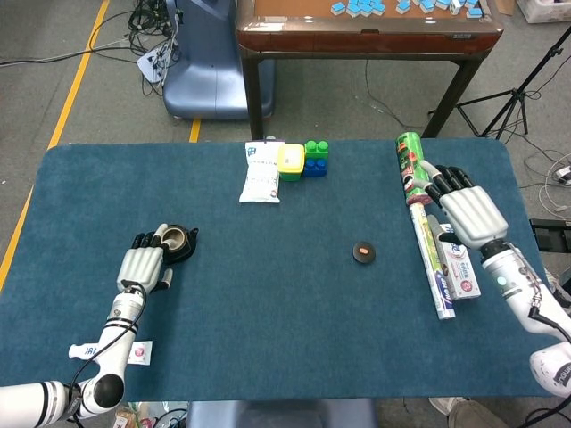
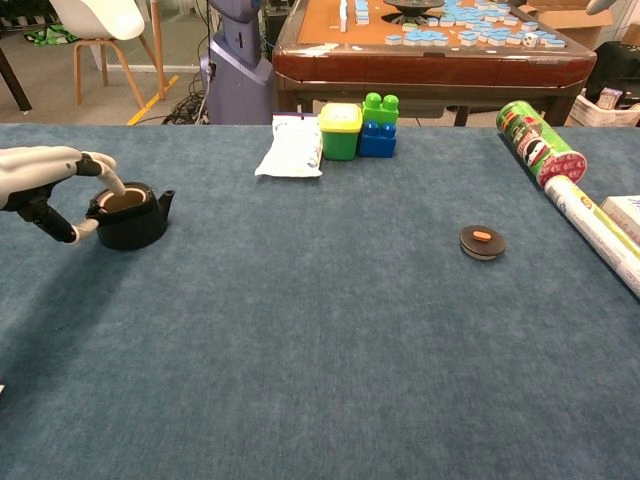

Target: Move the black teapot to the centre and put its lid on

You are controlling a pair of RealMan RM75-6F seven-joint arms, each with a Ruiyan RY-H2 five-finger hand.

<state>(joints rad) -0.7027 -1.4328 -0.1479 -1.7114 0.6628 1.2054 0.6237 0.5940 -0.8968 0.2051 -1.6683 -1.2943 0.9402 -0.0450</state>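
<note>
My left hand (image 2: pixel 40 180) pinches the black teapot (image 2: pixel 130 215) at its rim; it looks small, rigid, probably slippery.

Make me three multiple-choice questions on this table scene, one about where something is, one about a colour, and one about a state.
1. Where is the lid?
A. on the teapot
B. on the cloth right of centre
C. in the right hand

2. What colour is the knob on the lid?
A. orange
B. green
C. white

3. The teapot is
A. tipped over
B. lidded
C. upright and open

Answers:
1 B, it lies alone on the cloth.
2 A, the chest view shows an orange knob.
3 C, its open mouth faces up, with the left hand at its rim.
</note>
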